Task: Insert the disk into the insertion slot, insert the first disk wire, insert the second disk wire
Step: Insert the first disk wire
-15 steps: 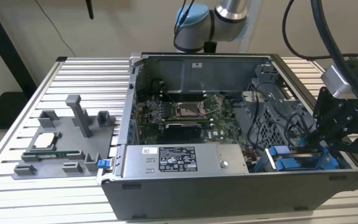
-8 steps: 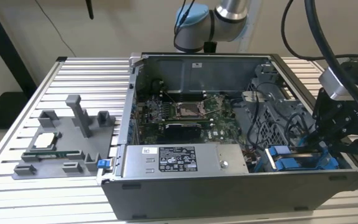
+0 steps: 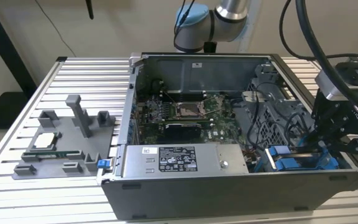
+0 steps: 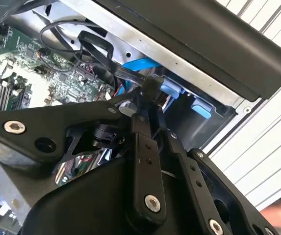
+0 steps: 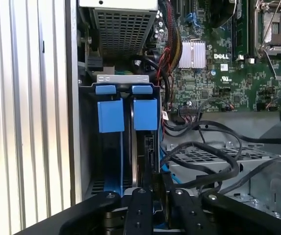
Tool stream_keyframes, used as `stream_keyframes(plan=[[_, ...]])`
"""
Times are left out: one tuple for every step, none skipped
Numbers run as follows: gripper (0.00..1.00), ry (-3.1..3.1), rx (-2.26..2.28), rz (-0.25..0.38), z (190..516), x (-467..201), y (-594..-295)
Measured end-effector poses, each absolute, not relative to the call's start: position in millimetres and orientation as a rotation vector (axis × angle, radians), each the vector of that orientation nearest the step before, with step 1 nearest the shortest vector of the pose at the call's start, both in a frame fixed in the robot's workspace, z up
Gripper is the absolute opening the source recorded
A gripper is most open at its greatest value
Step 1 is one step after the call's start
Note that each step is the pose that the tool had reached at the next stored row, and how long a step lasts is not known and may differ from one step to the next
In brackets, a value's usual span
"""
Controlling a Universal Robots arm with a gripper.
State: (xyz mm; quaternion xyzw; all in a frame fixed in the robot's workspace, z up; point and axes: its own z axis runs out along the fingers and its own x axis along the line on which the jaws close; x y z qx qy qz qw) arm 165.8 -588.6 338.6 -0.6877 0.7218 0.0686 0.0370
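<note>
The gripper (image 4: 149, 93), fingers (image 4: 141, 132) clamped on the plug (image 4: 151, 83) of a black wire (image 4: 106, 53), is just above the slot (image 5: 86, 147) — wire limp, plug stiff — best held by the plug.

Bright, even indoor light, seemingly from overhead.

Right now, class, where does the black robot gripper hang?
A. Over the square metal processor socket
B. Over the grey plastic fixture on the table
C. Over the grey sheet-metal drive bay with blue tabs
C: in the exterior view the gripper, shut on a black wire connector, hangs over the drive bay at the exterior view's right.
</note>
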Motion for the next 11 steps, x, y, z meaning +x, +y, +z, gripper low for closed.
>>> stream_keyframes(plan=[[0.00, 2.216, -2.110, 0.210, 338.4, 165.1, -588.6], [0.00, 2.216, -2.110, 0.210, 338.0, 164.8, -588.6], [0.00, 2.216, -2.110, 0.208, 337.5, 164.8, -588.5], [0.00, 2.216, -2.110, 0.206, 336.9, 164.7, -588.5], [0.00, 2.216, -2.109, 0.204, 336.2, 164.6, -588.4], [0.00, 2.216, -2.109, 0.201, 335.2, 164.6, -588.3], [0.00, 2.217, -2.110, 0.197, 334.0, 164.6, -588.2], [0.00, 2.220, -2.112, 0.192, 333.0, 164.6, -588.0], [0.00, 2.223, -2.115, 0.186, 332.2, 164.6, -587.9], [0.00, 2.226, -2.117, 0.181, 331.3, 164.6, -587.7], [0.00, 2.227, -2.118, 0.179, 330.8, 164.6, -587.6]])
